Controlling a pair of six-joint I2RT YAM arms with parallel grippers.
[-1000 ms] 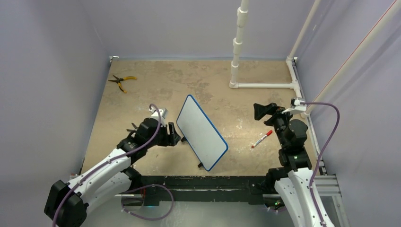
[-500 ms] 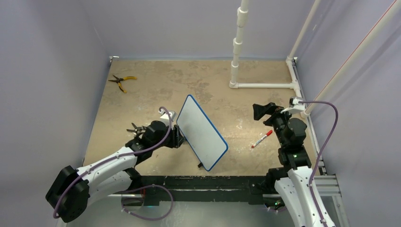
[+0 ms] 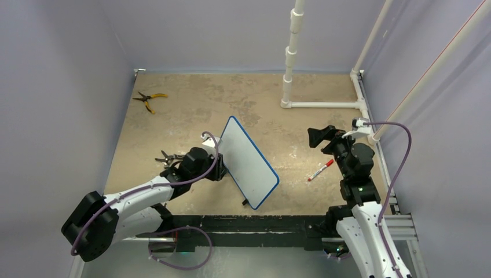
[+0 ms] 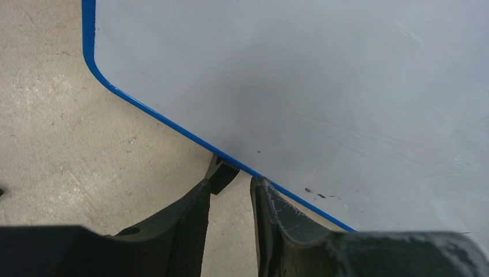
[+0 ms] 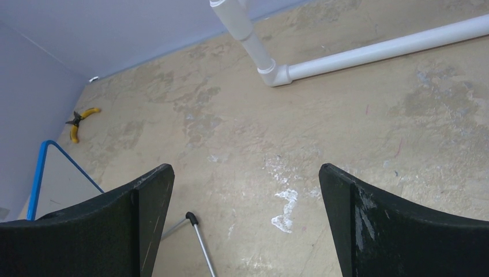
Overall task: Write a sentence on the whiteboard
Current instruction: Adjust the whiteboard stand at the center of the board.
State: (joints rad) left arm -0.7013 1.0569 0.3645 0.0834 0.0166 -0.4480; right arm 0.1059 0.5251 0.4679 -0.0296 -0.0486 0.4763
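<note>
On beige tabletop [image 3: 191, 110], a blue-framed white whiteboard [image 3: 248, 159] could be toppled if mis-pinched at eight o'clock by the narrowed left gripper [image 4: 230, 182], hold unclear; right gripper [image 5: 245, 173] is spread wide, empty.

readable text: none | whiteboard [image 3: 248, 162]: face shows no legible writing | labels: none

Yellow-handled pliers [image 3: 148, 99] on the tan table [image 3: 191, 104] far left, white pipe frame [image 3: 321, 105] far right.

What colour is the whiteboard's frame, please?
Blue; the whiteboard shows it best in the left wrist view.
</note>
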